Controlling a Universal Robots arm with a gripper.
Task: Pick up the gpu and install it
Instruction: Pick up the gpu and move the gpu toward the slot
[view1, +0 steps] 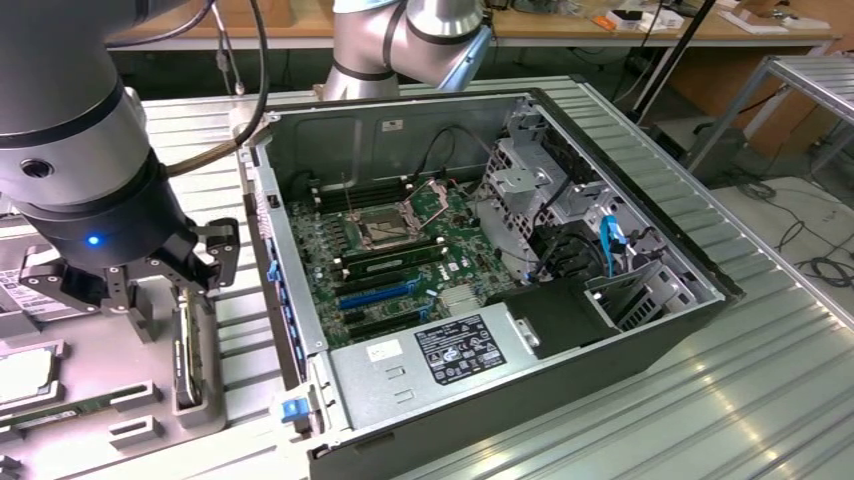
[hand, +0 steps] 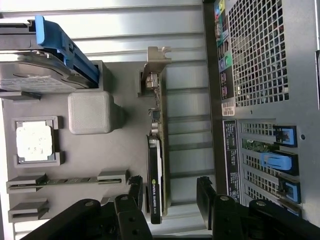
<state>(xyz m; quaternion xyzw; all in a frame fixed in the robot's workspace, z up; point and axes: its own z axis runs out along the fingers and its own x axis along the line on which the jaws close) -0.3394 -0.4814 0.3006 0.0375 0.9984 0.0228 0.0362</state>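
The gpu (hand: 156, 150) stands on edge in a grey holder tray (hand: 100, 155), its silver end bracket (hand: 156, 62) pointing away from the gripper. My gripper (hand: 170, 196) is open just above it. The card's black end lies between the two black fingers (hand: 134, 192), closer to one of them, and touches neither. In the exterior view the gripper (view1: 167, 290) hangs over the gpu (view1: 187, 350) at the exterior view's left, beside the open computer case (view1: 534, 250).
On the tray also sit a hard drive with a blue bracket (hand: 45, 60), a CPU (hand: 34, 140) and a memory stick (hand: 65, 181). The case's rear panel (hand: 270, 75) is close by. The motherboard (view1: 387, 240) lies exposed, with blue slots (view1: 380, 292).
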